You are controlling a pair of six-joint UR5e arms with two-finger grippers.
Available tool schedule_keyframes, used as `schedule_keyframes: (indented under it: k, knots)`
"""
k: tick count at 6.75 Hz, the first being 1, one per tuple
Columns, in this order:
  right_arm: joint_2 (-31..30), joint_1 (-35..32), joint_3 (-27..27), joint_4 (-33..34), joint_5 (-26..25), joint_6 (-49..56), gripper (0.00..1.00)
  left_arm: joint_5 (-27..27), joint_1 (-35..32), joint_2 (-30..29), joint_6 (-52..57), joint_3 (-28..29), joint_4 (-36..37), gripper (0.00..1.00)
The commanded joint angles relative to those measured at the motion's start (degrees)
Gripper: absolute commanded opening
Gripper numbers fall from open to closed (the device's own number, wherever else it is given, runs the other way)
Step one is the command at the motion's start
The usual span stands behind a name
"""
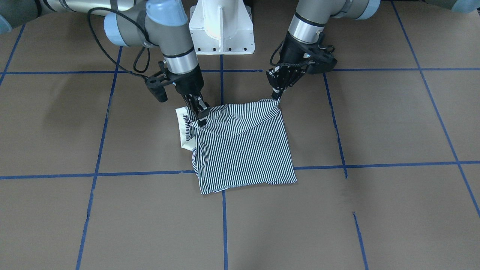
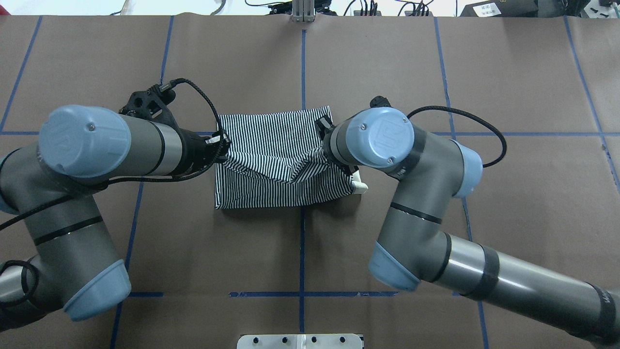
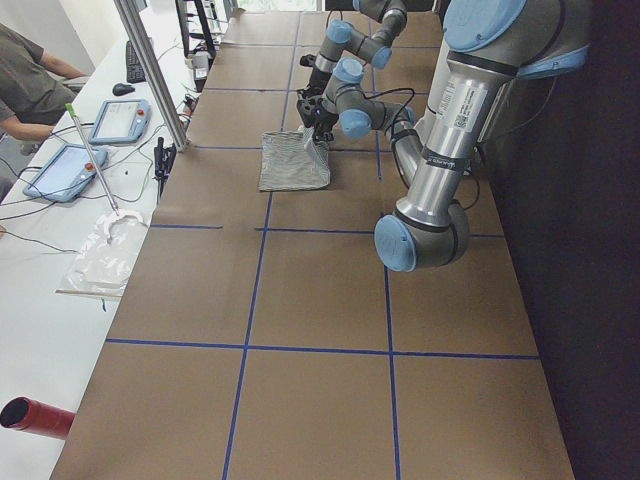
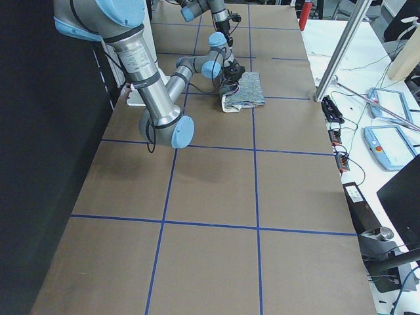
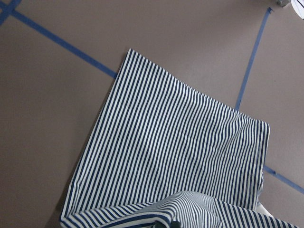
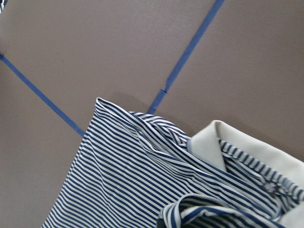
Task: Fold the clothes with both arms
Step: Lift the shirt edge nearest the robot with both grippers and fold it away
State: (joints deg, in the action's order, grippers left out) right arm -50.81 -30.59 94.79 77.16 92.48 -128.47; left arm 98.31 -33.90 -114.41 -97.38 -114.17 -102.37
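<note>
The clothes are one navy-and-white striped polo shirt point(image 1: 243, 150), folded into a rough square in the middle of the table point(image 2: 271, 140). Its cream collar point(image 1: 186, 131) sticks out on the robot's right side and also shows in the right wrist view point(image 6: 237, 152). My left gripper point(image 1: 277, 98) is shut on the shirt's corner nearest the robot and holds it well raised point(image 2: 224, 145). My right gripper point(image 1: 201, 118) is shut on the striped fabric beside the collar. The right wrist hides it in the overhead view. Between the two grippers the lifted edge sags.
The white pedestal base point(image 1: 221, 30) stands just behind the shirt. Blue tape lines point(image 1: 225, 225) mark a grid on the brown table cover. Along the far side there is a bench with tablets point(image 3: 110, 120), a metal post point(image 3: 155, 70) and a seated person point(image 3: 30, 80).
</note>
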Motion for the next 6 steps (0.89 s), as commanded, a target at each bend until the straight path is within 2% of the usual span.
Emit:
schedule_keyframes:
  k: [1,2,3,4,5,6]
  knots:
    - [6.22,-3.32,-10.38,-1.93,2.43,-0.21,0.00,-0.05,-2.48,-0.64,3.24,6.90,-5.42,0.00]
    - [7.90,-4.46,-14.94,-4.45,3.14,-0.12,0.00,-0.13,-4.23,-2.29,3.85,13.47,-10.35,0.00]
    - [9.66,-5.00,-22.30,-11.61,3.15,-0.12,0.09,-0.22,-5.64,-5.18,4.73,19.45,-12.66,0.00]
    - [12.28,-6.57,-28.11,-14.12,4.02,-0.03,0.27,-0.48,-6.96,-5.99,9.44,23.69,-14.42,0.00]
    - [14.14,-8.15,-33.31,-16.93,4.81,0.41,0.54,-0.66,-9.23,-8.70,13.31,32.26,-20.01,0.00]
    - [15.63,-9.30,-38.67,-20.61,4.90,1.37,1.00,-3.36,-10.65,-11.25,18.14,40.26,-24.67,0.28]
